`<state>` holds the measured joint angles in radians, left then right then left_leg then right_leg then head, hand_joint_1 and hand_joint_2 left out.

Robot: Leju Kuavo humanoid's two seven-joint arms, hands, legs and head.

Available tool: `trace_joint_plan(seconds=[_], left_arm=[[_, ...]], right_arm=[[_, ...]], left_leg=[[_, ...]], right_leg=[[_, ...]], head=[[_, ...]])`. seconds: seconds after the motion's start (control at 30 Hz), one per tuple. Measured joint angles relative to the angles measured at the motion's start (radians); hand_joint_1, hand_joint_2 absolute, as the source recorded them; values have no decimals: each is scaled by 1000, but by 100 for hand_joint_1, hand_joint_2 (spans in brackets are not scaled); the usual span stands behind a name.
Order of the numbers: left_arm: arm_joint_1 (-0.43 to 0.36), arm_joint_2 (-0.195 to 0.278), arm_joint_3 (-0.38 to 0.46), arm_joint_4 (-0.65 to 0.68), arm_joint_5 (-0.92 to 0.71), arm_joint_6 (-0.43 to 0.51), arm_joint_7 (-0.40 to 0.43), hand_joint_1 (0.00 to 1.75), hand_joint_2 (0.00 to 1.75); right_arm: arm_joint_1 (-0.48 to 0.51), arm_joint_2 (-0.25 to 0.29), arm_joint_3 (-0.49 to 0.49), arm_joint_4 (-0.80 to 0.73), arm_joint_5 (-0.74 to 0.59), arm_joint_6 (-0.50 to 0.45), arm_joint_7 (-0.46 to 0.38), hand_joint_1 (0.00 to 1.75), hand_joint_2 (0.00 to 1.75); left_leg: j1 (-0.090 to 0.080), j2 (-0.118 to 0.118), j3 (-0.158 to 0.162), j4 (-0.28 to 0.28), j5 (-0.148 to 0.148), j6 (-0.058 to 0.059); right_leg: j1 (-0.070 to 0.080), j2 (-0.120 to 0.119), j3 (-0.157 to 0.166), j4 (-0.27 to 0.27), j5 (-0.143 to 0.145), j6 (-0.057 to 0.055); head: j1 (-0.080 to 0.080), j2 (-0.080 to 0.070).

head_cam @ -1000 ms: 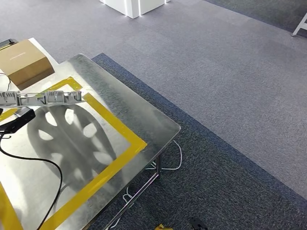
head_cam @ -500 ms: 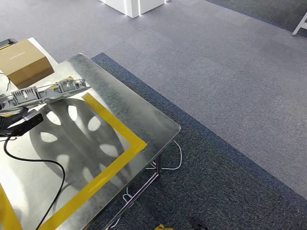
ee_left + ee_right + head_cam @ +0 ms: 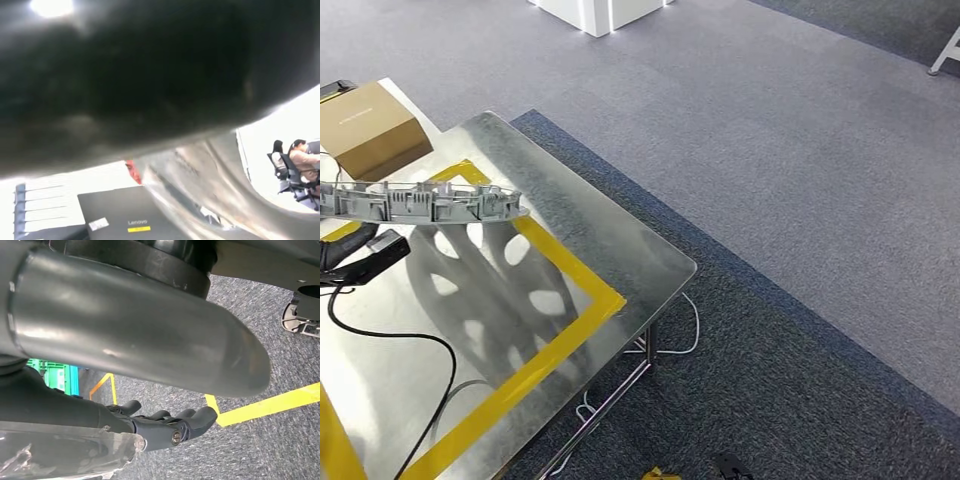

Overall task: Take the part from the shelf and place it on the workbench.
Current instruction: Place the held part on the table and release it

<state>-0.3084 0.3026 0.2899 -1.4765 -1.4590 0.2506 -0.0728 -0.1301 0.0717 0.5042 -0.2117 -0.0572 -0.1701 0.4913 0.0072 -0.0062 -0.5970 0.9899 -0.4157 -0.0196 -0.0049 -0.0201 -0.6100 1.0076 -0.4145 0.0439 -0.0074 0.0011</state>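
Note:
The part [image 3: 418, 202] is a long grey plastic strip with many clips and ribs. It hangs level above the far left of the shiny metal workbench [image 3: 622, 250], over the yellow taped frame [image 3: 561, 262]. Its left end runs off the picture's edge on my left arm's side, so my left hand holds it there. In the left wrist view a dark blurred mass [image 3: 143, 75] sits right against the camera and hides the fingers. My right hand [image 3: 170, 425] hangs over the carpet with its dark fingers stretched out and nothing in them.
A brown cardboard box [image 3: 369, 128] lies at the bench's far corner. A black device [image 3: 365, 255] with a black cable [image 3: 433, 350] is on my left arm, beside the part. White cables [image 3: 675, 340] trail beneath the bench's right corner. A laptop [image 3: 124, 215] and seated people [image 3: 298, 165] are in the left wrist view.
The part has moved right, farther over the taped frame. It tilted up at its right end half a second ago and now lies level again.

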Motion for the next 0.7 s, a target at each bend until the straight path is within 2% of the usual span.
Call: trace_joint_plan(seconds=[0.7], left_arm=[[1,3,0,3,4,0,-1,0,0]], right_arm=[[-1,0,0,0,5,0,0,0,0]], left_leg=[[0,0,0,0,0,0]], right_leg=[[0,0,0,0,0,0]], head=[[0,0]])
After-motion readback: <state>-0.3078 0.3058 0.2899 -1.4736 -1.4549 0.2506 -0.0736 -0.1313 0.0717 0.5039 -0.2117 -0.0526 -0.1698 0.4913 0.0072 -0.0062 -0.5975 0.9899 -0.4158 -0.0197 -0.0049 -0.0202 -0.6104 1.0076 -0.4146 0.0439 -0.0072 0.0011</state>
